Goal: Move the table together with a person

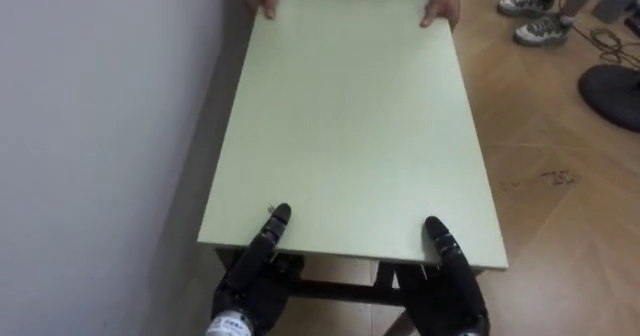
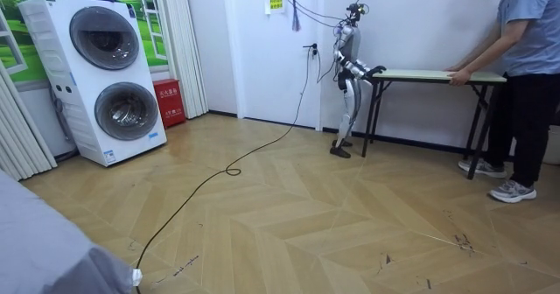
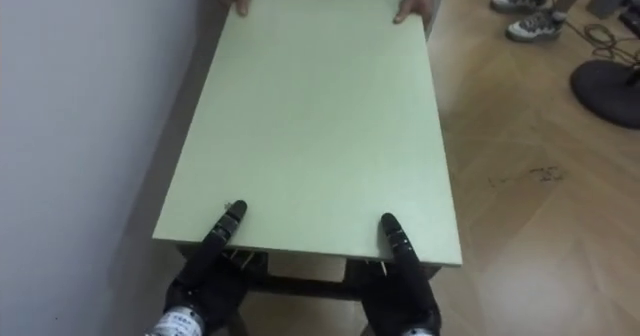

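A pale green table (image 1: 350, 116) stretches away from me, its long left side close to a white wall (image 1: 100, 126). At its near edge my left hand (image 1: 262, 246) and right hand (image 1: 445, 251) each grip the tabletop, thumb lying on top and the rest of the hand beneath the edge. A person (image 2: 525, 40) at the far end holds the table's long sides with both hands (image 1: 440, 11), leaning forward. In the room view I stand upright at the table's (image 2: 437, 75) end on the room view's left, arms raised forward to it.
Wooden floor (image 1: 560, 206) runs along the table's right side. A second pair of shoes (image 1: 540, 26) and a dark round base (image 1: 612, 96) lie at the far right. A stacked washer and dryer (image 2: 105, 75) and a red box (image 2: 168, 101) stand far off.
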Tool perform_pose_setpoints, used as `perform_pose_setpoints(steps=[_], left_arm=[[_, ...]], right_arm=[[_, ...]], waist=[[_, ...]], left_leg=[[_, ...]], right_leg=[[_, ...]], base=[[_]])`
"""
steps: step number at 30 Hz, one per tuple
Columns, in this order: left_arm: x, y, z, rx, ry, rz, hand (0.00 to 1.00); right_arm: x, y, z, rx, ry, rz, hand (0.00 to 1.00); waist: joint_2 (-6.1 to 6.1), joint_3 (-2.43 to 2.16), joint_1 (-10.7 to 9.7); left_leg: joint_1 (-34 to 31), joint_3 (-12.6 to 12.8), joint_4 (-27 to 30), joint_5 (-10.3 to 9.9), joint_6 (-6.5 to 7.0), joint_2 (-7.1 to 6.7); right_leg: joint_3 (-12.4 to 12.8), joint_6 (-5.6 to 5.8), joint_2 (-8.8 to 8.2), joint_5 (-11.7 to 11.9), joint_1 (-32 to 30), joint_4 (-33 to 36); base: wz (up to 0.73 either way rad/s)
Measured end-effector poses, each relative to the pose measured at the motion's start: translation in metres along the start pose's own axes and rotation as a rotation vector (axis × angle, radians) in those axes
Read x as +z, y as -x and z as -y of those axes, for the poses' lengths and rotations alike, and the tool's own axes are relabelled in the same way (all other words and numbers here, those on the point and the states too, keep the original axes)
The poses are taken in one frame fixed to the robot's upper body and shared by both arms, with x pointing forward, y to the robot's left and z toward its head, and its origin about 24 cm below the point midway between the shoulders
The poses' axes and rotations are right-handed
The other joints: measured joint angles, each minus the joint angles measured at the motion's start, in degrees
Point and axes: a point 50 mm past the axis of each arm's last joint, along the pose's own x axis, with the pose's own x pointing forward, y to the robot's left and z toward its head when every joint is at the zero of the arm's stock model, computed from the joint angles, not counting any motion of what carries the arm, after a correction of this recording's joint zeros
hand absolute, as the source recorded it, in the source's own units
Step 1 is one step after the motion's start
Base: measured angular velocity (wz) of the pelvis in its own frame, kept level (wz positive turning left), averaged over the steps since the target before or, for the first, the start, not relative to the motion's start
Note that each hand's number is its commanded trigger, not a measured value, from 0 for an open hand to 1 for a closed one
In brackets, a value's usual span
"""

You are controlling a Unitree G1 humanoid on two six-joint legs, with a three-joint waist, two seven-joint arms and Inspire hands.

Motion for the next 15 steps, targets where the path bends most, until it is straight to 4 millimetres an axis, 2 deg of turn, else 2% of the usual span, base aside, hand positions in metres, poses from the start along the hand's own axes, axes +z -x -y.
perform_pose_setpoints(steps=[1,2,4,7,8,10,11,12,15], left_arm=[[0.0,0.002,-0.003,0.005,0.006,-0.001,1.0],[0.0,0.003,-0.005,0.001,0.008,-0.001,1.0],[0.002,0.004,-0.009,0.003,0.015,0.008,1.0],[0.005,0.006,-0.015,0.003,0.02,0.022,1.0],[0.005,0.006,-0.016,0.001,0.021,0.022,1.0],[0.006,0.008,-0.019,-0.001,0.021,0.027,1.0],[0.007,0.009,-0.021,0.0,0.018,0.026,1.0],[0.007,0.009,-0.022,0.001,0.017,0.026,1.0],[0.01,0.01,-0.027,0.005,0.011,0.031,1.0]], right_arm=[[-0.002,0.0,0.002,-0.004,0.003,-0.008,1.0],[-0.004,0.0,0.001,-0.001,0.005,-0.017,1.0],[-0.006,-0.002,0.0,0.005,0.019,-0.03,1.0],[-0.011,-0.003,0.0,0.013,0.038,-0.049,1.0],[-0.011,-0.003,0.001,0.014,0.039,-0.051,1.0],[-0.014,-0.004,0.002,0.024,0.04,-0.063,1.0],[-0.016,-0.004,0.003,0.024,0.041,-0.069,1.0],[-0.016,-0.004,0.003,0.023,0.04,-0.072,1.0],[-0.021,-0.004,0.003,0.021,0.035,-0.083,1.0]], waist=[[-0.2,-0.12,-0.06],[-0.67,-0.14,-0.03],[-0.75,-0.14,0.13],[-0.68,-0.09,0.03],[-0.67,-0.09,0.02],[-0.63,-0.1,-0.11],[-0.58,-0.08,-0.13],[-0.58,-0.08,-0.14],[-0.6,-0.08,-0.18]], left_leg=[[0.88,0.27,-1.48,0.67,-0.68,-0.38],[1.33,0.7,-2.15,0.8,-0.76,-0.69],[1.72,0.89,-2.58,1.03,-1.21,-0.78],[2.59,0.61,-4.88,1.94,-3.33,-0.8],[2.84,0.6,-5.39,2.15,-3.63,-0.81],[3.38,0.55,-6.87,3.03,-2.94,-0.77],[3.78,0.54,-7.39,3.59,-1.95,-0.71],[3.95,0.54,-7.58,3.74,-1.68,-0.66],[4.77,0.53,-9.23,4.97,0.57,-0.73]], right_leg=[[-0.65,-0.66,-0.03,0.72,0.7,-0.82],[-0.7,-1.22,0.02,2.49,1.25,-1.81],[-0.67,-0.58,0.42,3.03,1.88,-3.49],[-0.71,-0.87,1.61,3.98,2.95,-6.29],[-0.69,-1.01,1.9,4.17,3.13,-6.66],[-0.76,-1.27,2.46,4.43,3.52,-7.41],[-0.78,-1.27,2.72,4.43,3.9,-7.42],[-0.76,-1.29,2.87,4.42,4.06,-7.55],[-1.27,-1.37,3.16,4.46,4.61,-8.06]], base=[[-0.15],[-0.14],[-0.21],[-0.12],[-0.04],[-0.02],[0.0],[0.0],[0.03]])
